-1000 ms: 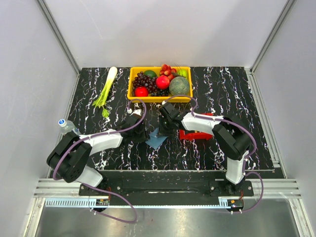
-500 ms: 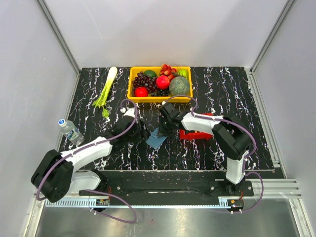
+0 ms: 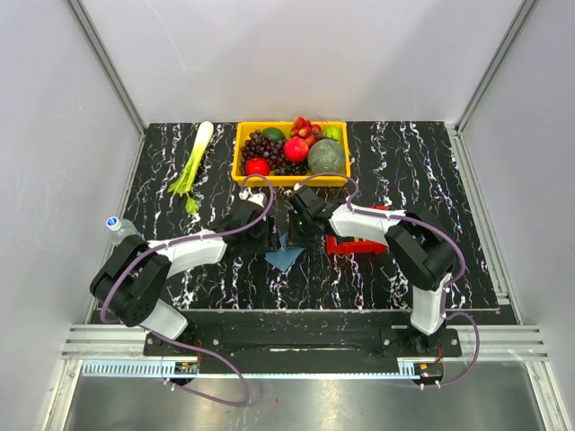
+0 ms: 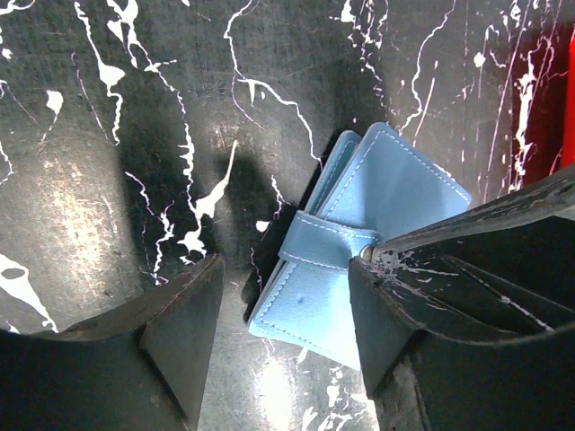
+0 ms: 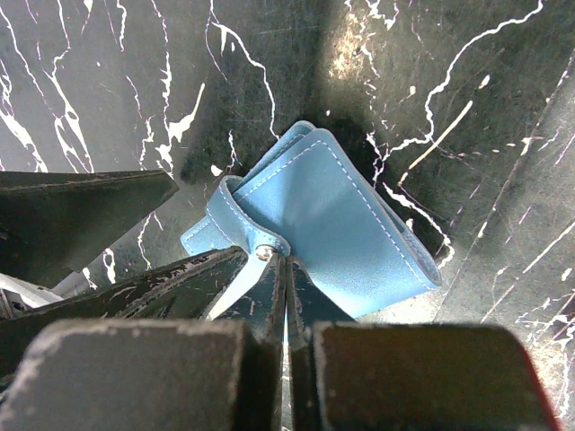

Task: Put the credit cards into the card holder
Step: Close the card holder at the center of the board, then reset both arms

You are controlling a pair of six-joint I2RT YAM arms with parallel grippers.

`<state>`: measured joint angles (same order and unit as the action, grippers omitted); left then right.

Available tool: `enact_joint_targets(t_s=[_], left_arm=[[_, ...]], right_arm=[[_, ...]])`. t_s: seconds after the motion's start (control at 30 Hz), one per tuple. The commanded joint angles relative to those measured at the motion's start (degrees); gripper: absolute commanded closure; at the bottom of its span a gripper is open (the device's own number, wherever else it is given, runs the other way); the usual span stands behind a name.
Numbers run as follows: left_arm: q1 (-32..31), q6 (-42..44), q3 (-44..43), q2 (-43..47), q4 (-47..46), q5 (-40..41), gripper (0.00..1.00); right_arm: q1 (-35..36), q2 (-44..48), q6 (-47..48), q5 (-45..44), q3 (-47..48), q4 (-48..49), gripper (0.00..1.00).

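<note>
The blue card holder [image 3: 286, 258] lies closed on the black marbled table between both arms, its strap snapped across one edge [image 4: 325, 250]. My left gripper [image 4: 286, 280] is open and low over it, with a finger on each side of the near corner [image 3: 273, 236]. My right gripper [image 5: 286, 262] is shut, and its tips rest against the strap at the metal snap [image 5: 263, 253], as the top view also shows [image 3: 295, 235]. I cannot see any strap between the right fingers. The credit cards do not show in any view.
A red tray [image 3: 358, 245] sits right of the card holder, partly under my right arm. At the back stand a yellow crate of fruit [image 3: 289, 178] and a bunch of celery. A water bottle [image 3: 119, 228] lies at the left edge.
My left gripper has opened and moved only slightly, staying by the card holder, its arm stretching out and then folding back. The right gripper stays shut at the strap.
</note>
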<state>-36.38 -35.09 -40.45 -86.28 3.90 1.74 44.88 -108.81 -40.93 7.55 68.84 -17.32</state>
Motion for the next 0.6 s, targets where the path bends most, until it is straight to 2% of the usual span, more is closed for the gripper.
enact_joint_targets(t_s=[0.0, 0.43, 0.57], left_arm=[[0.17, 1.95, -2.18, -0.38, -0.91, -0.24, 0.39], [0.17, -1.47, 0.54, -0.11, -7.59, -3.14, 0.37], [0.17, -0.86, -1.12, -2.22, -4.79, -2.62, 0.40]], right_arm=[[0.20, -1.58, 1.29, -1.14, 1.39, -1.14, 1.00], [0.20, -1.93, 1.38, -0.70, 1.30, -1.22, 1.00], [0.20, -2.01, 1.38, -0.70, 1.39, -1.22, 1.00]])
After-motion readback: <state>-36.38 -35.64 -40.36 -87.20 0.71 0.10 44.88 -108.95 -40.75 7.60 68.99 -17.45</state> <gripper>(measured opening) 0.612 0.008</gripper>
